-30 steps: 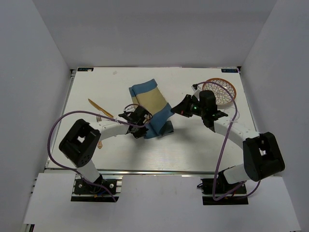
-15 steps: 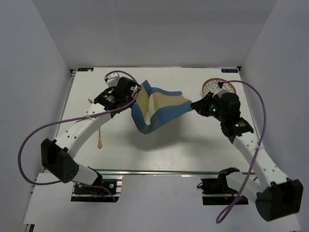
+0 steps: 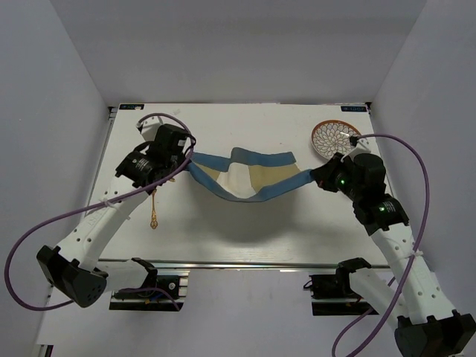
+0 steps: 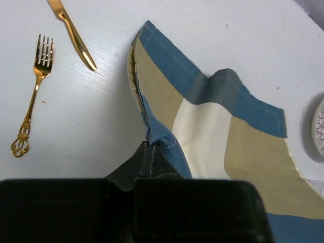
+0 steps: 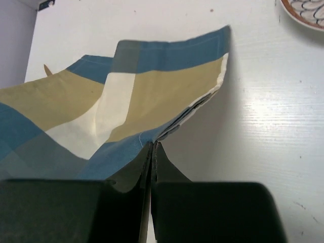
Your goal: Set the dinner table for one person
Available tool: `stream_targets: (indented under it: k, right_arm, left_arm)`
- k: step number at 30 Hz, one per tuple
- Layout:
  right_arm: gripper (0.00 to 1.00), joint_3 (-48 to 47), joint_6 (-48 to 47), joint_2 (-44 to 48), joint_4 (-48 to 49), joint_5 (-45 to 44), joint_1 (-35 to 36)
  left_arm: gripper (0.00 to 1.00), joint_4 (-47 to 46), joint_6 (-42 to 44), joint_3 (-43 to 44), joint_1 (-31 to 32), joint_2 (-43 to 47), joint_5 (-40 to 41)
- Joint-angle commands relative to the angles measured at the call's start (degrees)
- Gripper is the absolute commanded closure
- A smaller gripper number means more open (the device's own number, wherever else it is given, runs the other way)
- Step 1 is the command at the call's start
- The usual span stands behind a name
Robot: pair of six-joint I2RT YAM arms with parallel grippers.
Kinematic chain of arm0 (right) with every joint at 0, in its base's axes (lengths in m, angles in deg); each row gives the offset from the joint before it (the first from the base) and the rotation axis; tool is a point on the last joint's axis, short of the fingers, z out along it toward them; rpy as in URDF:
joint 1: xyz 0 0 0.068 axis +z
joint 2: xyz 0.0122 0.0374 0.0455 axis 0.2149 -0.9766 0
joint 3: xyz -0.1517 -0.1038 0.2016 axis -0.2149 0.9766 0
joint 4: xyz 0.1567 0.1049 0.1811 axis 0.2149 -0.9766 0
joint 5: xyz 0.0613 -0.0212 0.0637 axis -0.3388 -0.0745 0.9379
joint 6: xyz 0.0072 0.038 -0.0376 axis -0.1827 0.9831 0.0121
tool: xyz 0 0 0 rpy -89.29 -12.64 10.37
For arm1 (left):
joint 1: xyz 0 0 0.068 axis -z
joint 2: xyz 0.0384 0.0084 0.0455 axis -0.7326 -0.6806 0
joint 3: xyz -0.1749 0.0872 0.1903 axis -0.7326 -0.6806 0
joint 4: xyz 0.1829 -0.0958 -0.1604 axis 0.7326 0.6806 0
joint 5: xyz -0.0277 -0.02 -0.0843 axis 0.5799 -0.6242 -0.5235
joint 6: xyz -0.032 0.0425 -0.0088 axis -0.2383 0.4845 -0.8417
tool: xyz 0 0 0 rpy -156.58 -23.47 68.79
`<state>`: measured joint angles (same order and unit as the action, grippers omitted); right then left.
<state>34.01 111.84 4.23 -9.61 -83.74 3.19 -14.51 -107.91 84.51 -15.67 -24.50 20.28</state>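
Two arms hold a blue-and-beige placemat stretched and sagging above the white dinner table, which spreads beneath it on all sides. The left gripper has its jaws clamped on the placemat's left end, the right gripper on its right end.

Left wrist view: a gold fork and knife lie left of the placemat.

Right wrist view: a patterned plate sits beyond its far right corner.

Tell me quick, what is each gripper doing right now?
Left gripper: shut on one end of the placemat.
Right gripper: shut on the placemat's other end.
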Motion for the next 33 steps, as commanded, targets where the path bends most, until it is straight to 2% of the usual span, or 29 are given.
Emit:
stream_targets:
  k: [1,5,12,15,17,18,19,21,22,23,26,28,31,33]
  right_arm:
    - [1.0,-0.1,-0.4,0.9,-1.2,0.5,-0.5]
    - [1.0,-0.1,-0.8,4.8,-3.6,-3.0,-0.8]
    - [1.0,-7.7,-2.9,4.6,-7.5,-3.0,-0.7]
    - [1.0,-5.6,-3.3,3.4,-7.5,-2.1,-0.7]
    - [1.0,-2.2,-3.2,4.1,-6.9,-0.8,-0.7]
    - [0.93,-1.2,-2.9,5.0,-6.1,-0.8,-0.7]
    - [0.8,-0.3,-2.9,6.3,-5.8,-0.9,-0.7]
    - [0.39,0.7,-2.7,7.6,-6.0,-0.9,-0.6]
    - [0.16,0.6,-2.6,8.3,-6.3,-0.9,-0.7]
    - [0.11,0.4,-2.6,8.5,-6.6,-0.8,-0.8]
    - [0.11,-0.5,-3.6,7.6,-7.1,-0.6,-0.7]
    - [0.11,-0.4,-4.1,3.8,-7.2,0.4,-0.5]
    - [0.11,1.2,-4.6,-4.4,-6.1,3.7,0.0]
    - [0.11,3.3,-4.6,-8.0,-4.2,3.6,0.7]
  left_arm:
    - [1.0,2.2,-1.9,-2.5,-0.5,1.5,0.6]
    - [1.0,0.0,-2.7,-7.6,-1.0,8.4,2.3]
    - [1.0,1.8,-0.4,-0.7,-1.0,7.1,2.3]
    - [1.0,1.5,-0.7,-2.1,-1.0,6.7,0.2]
    - [1.0,0.5,-1.1,-6.4,-1.0,8.0,-1.4]
    - [1.0,-0.6,-1.2,-8.1,-1.0,9.9,-1.8]
    - [0.79,-0.6,-1.6,-9.5,-0.3,11.0,-2.1]
    - [0.55,-1.4,-2.1,-13.6,0.2,13.7,-3.1]
    - [0.09,-1.3,-2.4,-14.6,0.2,16.2,-3.8]
    - [0.02,-1.4,-2.1,-16.0,0.2,17.7,-4.3]
    - [0.02,-0.6,-1.3,-16.3,0.2,21.1,-4.9]
    - [0.02,-2.0,0.9,-16.8,0.2,21.2,-5.1]
    - [0.02,-5.0,2.6,-17.3,0.2,16.9,-8.5]
    - [0.02,-5.1,2.7,-16.5,0.7,9.2,-10.8]
